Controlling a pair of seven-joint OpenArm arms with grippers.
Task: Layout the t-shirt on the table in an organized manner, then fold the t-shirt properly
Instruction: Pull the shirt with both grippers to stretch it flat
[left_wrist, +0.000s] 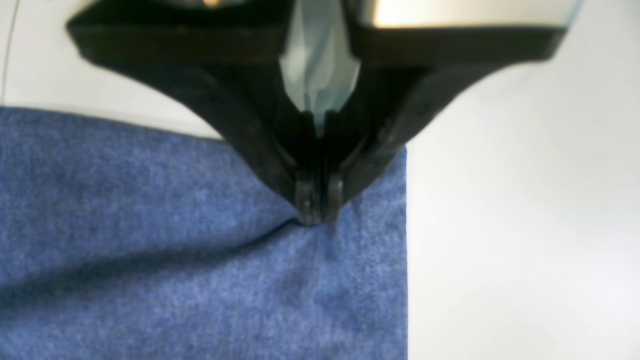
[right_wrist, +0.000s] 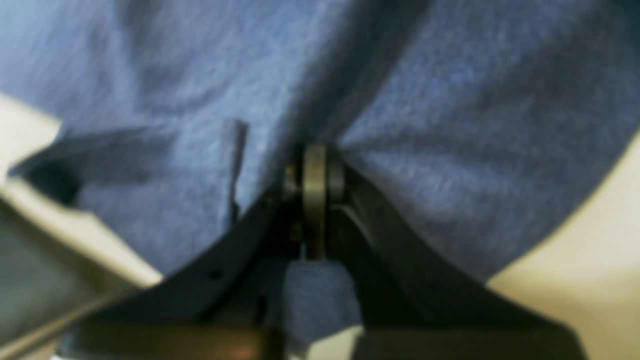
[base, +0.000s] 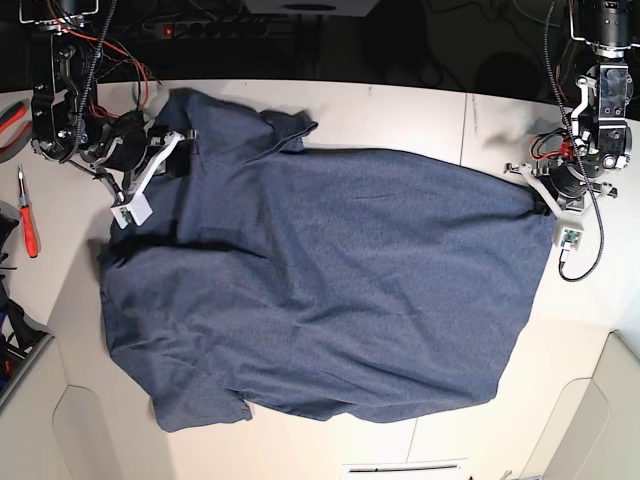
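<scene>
The dark blue t-shirt (base: 320, 290) lies spread, wrinkled, over most of the cream table (base: 400, 115), with one sleeve at the bottom left and a bunched part at the top left. My left gripper (base: 545, 205) is at the shirt's right edge. In the left wrist view, the left gripper (left_wrist: 317, 215) is shut on a pinch of t-shirt (left_wrist: 175, 260) near a straight corner. My right gripper (base: 180, 140) is at the shirt's top left. In the right wrist view, the right gripper (right_wrist: 315, 170) is shut on gathered t-shirt (right_wrist: 450, 150) fabric.
A red screwdriver (base: 28, 215) lies on the table's far left edge, with red-handled pliers (base: 10, 120) above it. Cables run to the left of the table. A thin seam (base: 465, 130) crosses the tabletop on the right. The front edge has angled panels (base: 590, 420).
</scene>
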